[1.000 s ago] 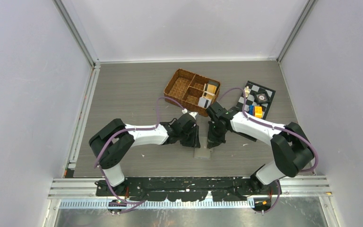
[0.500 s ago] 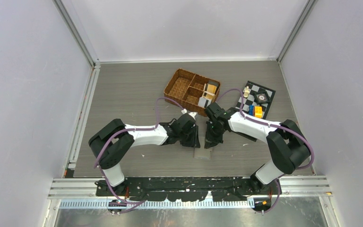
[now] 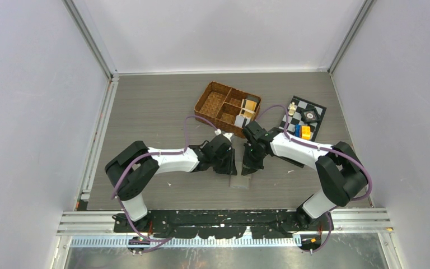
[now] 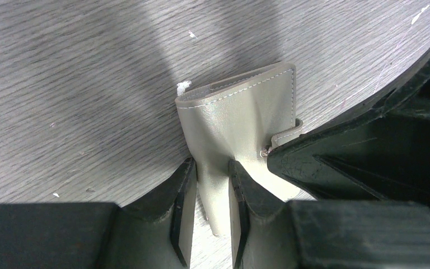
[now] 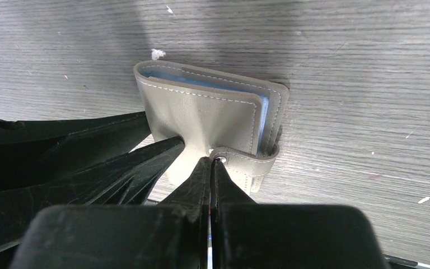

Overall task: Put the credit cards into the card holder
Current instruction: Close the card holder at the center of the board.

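The grey-olive card holder [image 3: 239, 182] lies folded on the table between both arms. In the left wrist view my left gripper [image 4: 211, 185] is shut on a pinched-up fold of its cover [image 4: 241, 112]. In the right wrist view my right gripper [image 5: 213, 165] is shut, its tips nipping the snap end of the tab [image 5: 252, 162]. Light-blue sleeves [image 5: 201, 80] show at the holder's far edge. The credit cards, an orange one [image 3: 249, 105] and a white-grey one [image 3: 242, 119], stand in the wicker basket's right compartments. In the top view the left gripper [image 3: 232, 168] and right gripper [image 3: 247, 168] almost touch.
The brown wicker basket [image 3: 215, 102] stands behind the grippers. A black-and-white checkered mat [image 3: 309, 106] with small coloured blocks [image 3: 303, 131] lies at the right. White crumbs dot the wood-grain table. Grey walls close in the left, right and far sides.
The right gripper has shifted slightly left, closer to the left gripper. The left arm and the card holder have barely moved.
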Tool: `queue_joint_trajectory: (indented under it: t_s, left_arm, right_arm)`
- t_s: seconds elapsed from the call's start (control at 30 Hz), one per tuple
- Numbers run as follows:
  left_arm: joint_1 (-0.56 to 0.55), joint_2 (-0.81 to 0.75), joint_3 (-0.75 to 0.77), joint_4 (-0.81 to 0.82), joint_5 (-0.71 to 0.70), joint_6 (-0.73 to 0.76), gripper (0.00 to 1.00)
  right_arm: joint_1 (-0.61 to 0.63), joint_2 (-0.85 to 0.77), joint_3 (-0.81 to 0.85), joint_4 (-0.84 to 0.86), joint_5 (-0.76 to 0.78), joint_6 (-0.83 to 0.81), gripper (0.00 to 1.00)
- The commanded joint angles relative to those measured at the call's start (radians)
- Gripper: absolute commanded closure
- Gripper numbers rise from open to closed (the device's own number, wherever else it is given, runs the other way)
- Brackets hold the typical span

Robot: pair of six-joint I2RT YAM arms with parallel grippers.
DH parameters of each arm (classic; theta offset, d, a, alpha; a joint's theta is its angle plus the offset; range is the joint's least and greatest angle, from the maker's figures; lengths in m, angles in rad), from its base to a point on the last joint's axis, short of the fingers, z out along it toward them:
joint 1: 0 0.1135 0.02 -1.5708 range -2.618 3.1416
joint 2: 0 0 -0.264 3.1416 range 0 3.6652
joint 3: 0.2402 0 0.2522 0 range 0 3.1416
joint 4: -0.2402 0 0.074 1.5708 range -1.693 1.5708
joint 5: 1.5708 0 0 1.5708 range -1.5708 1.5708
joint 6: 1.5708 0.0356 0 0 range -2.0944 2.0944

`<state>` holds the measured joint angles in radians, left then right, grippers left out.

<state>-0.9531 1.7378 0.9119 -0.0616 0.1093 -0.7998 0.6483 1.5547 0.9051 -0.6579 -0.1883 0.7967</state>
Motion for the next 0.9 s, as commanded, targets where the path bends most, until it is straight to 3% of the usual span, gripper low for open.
queue_joint_trajectory:
  t_s: [0.0,0.87]
  left_arm:
    - [-0.012,0.066,-0.055,-0.109,-0.039,0.032,0.75]
    - [-0.012,0.065,-0.059,-0.111,-0.04,0.031,0.76]
  right_arm:
    - [0.006,0.009,-0.012,0.072,0.01,0.013,0.99]
    - [0.005,0.075,-0.042,0.129,0.01,0.038,0.99]
